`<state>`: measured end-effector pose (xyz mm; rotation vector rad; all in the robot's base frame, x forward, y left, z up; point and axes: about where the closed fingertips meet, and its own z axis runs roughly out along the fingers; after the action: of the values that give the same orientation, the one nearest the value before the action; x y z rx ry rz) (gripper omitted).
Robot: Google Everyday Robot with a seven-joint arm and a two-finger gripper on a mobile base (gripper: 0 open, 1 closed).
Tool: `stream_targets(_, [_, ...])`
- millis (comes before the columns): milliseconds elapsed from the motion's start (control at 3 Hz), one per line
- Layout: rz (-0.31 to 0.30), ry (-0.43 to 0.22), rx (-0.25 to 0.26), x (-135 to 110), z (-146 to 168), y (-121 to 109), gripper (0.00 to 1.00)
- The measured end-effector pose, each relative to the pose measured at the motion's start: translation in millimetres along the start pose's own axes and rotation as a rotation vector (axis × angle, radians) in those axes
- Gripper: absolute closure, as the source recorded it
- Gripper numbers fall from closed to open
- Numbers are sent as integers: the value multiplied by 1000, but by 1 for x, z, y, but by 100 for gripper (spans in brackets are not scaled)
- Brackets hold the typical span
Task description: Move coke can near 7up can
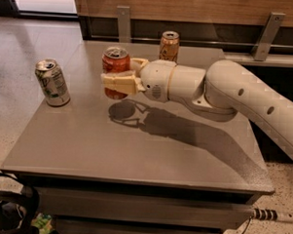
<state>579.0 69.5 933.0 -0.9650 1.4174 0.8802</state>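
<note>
**One high camera, looking down**

A single camera looks down from above the near edge of the table [135, 152], close in, facing the wall at 12 o'clock. The arm [245, 94] enters from 3 o'clock, its gripper [114, 81] clasping the coke can [115, 60] left of centre.
</note>
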Motion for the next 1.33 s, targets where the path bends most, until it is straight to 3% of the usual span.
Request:
stream_targets(333, [23, -4, -4, 4, 9, 2, 100])
stream_targets(1000, [5, -13, -46, 16, 53, 41, 100])
stream_targets(1333, [-12, 16, -69, 21, 72, 62, 100])
